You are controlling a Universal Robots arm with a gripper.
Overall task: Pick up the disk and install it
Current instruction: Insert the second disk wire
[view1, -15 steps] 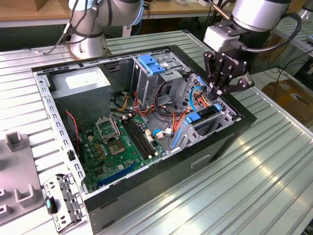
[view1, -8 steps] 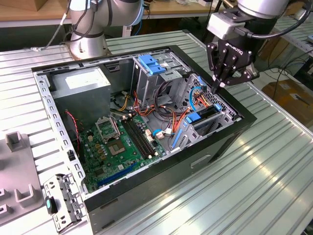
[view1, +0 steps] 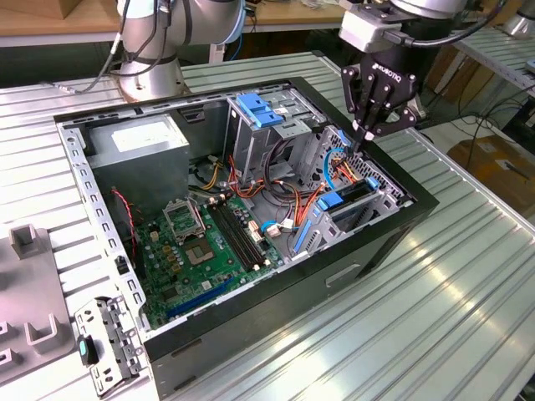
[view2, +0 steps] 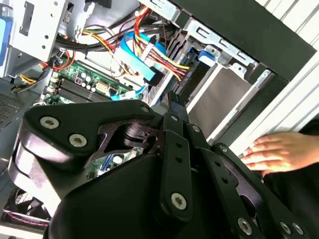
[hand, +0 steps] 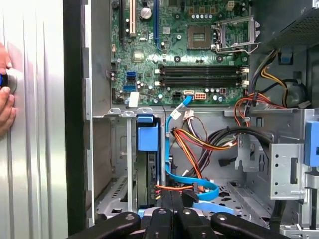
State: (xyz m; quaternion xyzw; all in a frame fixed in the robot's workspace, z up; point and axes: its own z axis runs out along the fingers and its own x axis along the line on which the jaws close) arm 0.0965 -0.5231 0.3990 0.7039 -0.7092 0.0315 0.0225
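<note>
Claw (view1: 369, 134) hanging over the open computer case (view1: 401, 219), fingers pinched together, nothing gripped. Disk (view1: 355, 190) already standing on edge in its drive bay, blue rail (hand: 147, 135) up top. Installation seemingly near done. Hand (view2: 279, 153) resting on the tabletop (view1: 468, 284) alongside.

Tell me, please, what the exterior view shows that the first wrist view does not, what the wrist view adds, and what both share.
The exterior view adds the arm's base behind the case and a loose metal bracket lying on the table beside the case. The first wrist view adds a person's hand on the table outside the case wall. Both share the green motherboard, the coloured cable bundle and the gripper over the drive bay.
</note>
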